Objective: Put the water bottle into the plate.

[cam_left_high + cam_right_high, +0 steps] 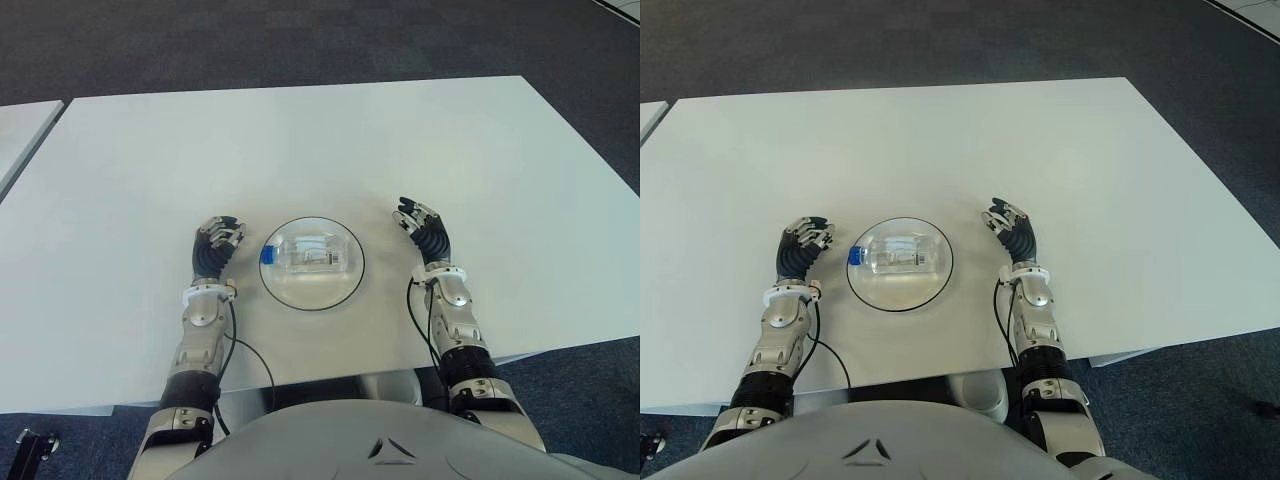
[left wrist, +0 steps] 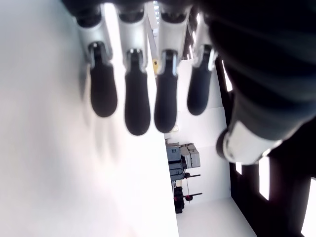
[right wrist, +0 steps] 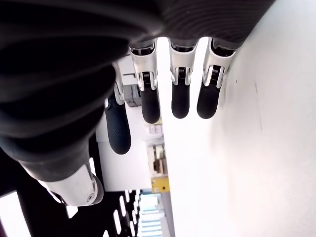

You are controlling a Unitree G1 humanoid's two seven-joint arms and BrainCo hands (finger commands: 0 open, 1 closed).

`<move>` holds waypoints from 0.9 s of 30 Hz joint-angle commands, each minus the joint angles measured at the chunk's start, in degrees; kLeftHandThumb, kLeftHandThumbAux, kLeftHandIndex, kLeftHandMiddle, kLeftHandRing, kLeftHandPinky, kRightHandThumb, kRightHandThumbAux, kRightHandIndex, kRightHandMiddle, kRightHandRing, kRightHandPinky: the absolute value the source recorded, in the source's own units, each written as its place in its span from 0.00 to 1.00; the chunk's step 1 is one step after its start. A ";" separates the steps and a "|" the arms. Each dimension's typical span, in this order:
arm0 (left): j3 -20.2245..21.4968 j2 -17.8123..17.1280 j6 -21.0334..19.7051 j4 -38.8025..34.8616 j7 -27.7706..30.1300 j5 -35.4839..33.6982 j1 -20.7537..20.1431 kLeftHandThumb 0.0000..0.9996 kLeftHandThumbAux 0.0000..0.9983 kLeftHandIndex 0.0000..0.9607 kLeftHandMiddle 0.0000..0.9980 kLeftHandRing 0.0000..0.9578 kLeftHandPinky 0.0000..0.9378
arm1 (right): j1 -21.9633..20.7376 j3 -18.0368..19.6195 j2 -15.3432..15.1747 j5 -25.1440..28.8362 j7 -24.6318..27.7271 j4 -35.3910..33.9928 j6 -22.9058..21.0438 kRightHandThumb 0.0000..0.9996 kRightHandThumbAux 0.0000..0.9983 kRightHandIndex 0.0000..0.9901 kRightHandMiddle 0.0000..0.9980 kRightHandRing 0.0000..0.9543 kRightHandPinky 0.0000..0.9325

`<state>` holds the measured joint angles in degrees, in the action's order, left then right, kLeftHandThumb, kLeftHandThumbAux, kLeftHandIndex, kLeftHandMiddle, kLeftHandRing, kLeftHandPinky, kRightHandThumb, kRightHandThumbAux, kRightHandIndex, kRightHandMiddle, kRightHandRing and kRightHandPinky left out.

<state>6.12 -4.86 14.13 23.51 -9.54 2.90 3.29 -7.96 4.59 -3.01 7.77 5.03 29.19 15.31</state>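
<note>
A clear water bottle (image 1: 312, 254) with a blue cap lies on its side inside the round plate (image 1: 318, 295) near the table's front edge. My left hand (image 1: 215, 242) shows just left of the plate, fingers relaxed and holding nothing. To the right of the plate is my right hand (image 1: 420, 228), fingers extended and empty. In the left wrist view the fingers (image 2: 137, 101) hang loose over bare table, and in the right wrist view the fingers (image 3: 180, 98) do the same.
The white table (image 1: 300, 140) stretches wide behind the plate. A second table edge (image 1: 20, 130) shows at the far left. Dark carpet (image 1: 300, 40) lies beyond the table.
</note>
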 commanded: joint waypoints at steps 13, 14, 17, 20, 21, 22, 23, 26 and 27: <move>0.56 0.77 -3.56 2.26 0.25 -0.92 1.70 0.83 0.68 0.42 0.48 0.57 0.55 | -0.61 2.15 2.67 1.94 1.10 4.69 -4.67 0.70 0.73 0.44 0.67 0.68 0.69; 0.57 0.77 -3.42 2.28 0.21 -0.92 1.70 0.83 0.68 0.42 0.48 0.57 0.56 | -0.75 2.32 2.80 1.98 1.01 5.19 -4.78 0.70 0.73 0.44 0.68 0.68 0.69; 0.52 0.69 -3.15 2.33 0.20 -0.85 1.70 0.83 0.68 0.42 0.48 0.58 0.56 | -1.04 2.60 2.99 1.83 0.85 6.16 -4.61 0.70 0.73 0.44 0.68 0.69 0.69; 0.48 0.64 -3.16 2.24 0.18 -0.77 1.72 0.83 0.68 0.42 0.48 0.58 0.56 | -1.32 2.78 3.07 1.55 0.75 7.35 -3.98 0.70 0.73 0.44 0.68 0.69 0.69; 0.48 0.63 -3.17 2.22 0.18 -0.77 1.72 0.83 0.68 0.42 0.48 0.58 0.56 | -1.39 2.83 3.09 1.50 0.76 7.57 -3.85 0.70 0.73 0.44 0.68 0.69 0.69; 0.48 0.62 -3.21 2.20 0.17 -0.76 1.72 0.83 0.68 0.42 0.48 0.58 0.56 | -1.48 2.90 3.10 1.46 0.80 7.93 -3.67 0.71 0.73 0.44 0.68 0.69 0.69; 0.48 0.61 -3.27 2.16 0.17 -0.76 1.72 0.83 0.68 0.42 0.48 0.58 0.56 | -1.58 2.97 3.10 1.42 0.81 8.23 -3.53 0.71 0.73 0.44 0.68 0.69 0.69; 0.51 0.58 -3.36 2.05 0.14 -0.76 1.73 0.83 0.68 0.42 0.48 0.58 0.55 | -1.79 3.15 3.20 1.22 0.65 8.98 -3.11 0.71 0.73 0.44 0.68 0.68 0.68; 0.50 0.55 -3.33 2.02 0.15 -0.73 1.75 0.83 0.68 0.42 0.48 0.58 0.55 | -1.85 3.20 3.25 1.14 0.61 9.26 -2.92 0.71 0.73 0.44 0.68 0.68 0.68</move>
<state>6.46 -4.73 13.93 23.48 -9.54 2.17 3.18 -11.96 7.58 -0.44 9.07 6.37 34.87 14.51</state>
